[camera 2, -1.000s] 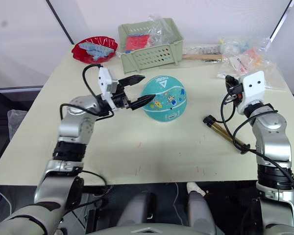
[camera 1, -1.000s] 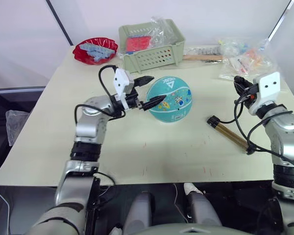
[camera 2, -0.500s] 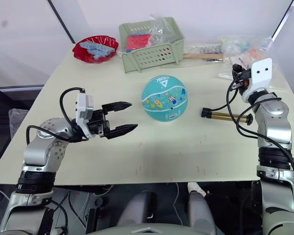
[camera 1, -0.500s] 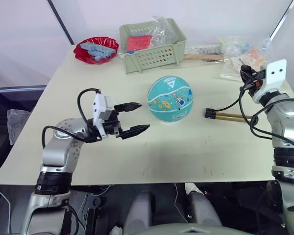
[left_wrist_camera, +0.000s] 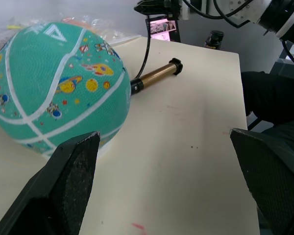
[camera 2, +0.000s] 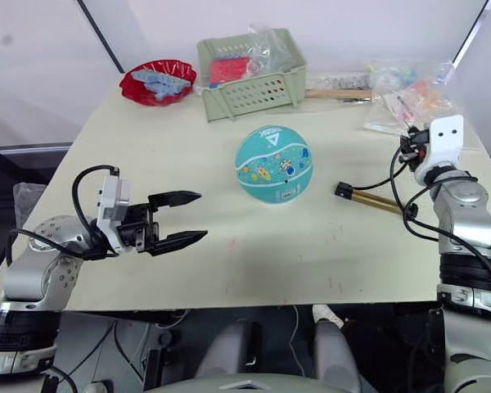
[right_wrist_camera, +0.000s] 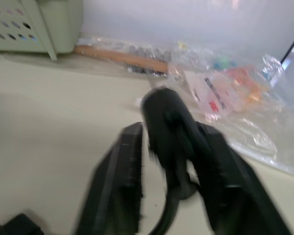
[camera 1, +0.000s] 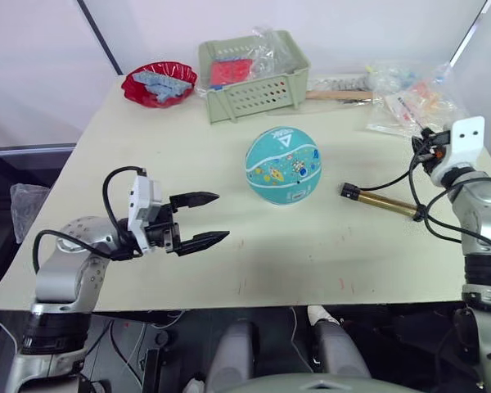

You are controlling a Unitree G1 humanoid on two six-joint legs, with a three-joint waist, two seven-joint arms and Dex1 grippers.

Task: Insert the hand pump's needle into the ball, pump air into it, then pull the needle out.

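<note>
Now the ball sits round in the middle of the table, free of both arms. Its left gripper hovers well to the left of it, fingers spread wide and holding nothing. On the right, the hand pump lies flat near the ball. The right gripper is clenched on a black piece at the hose's end; I cannot make out the needle.

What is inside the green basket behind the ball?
The green basket holds something red under crinkled clear plastic. Its wall and the plastic cover the rest.
</note>
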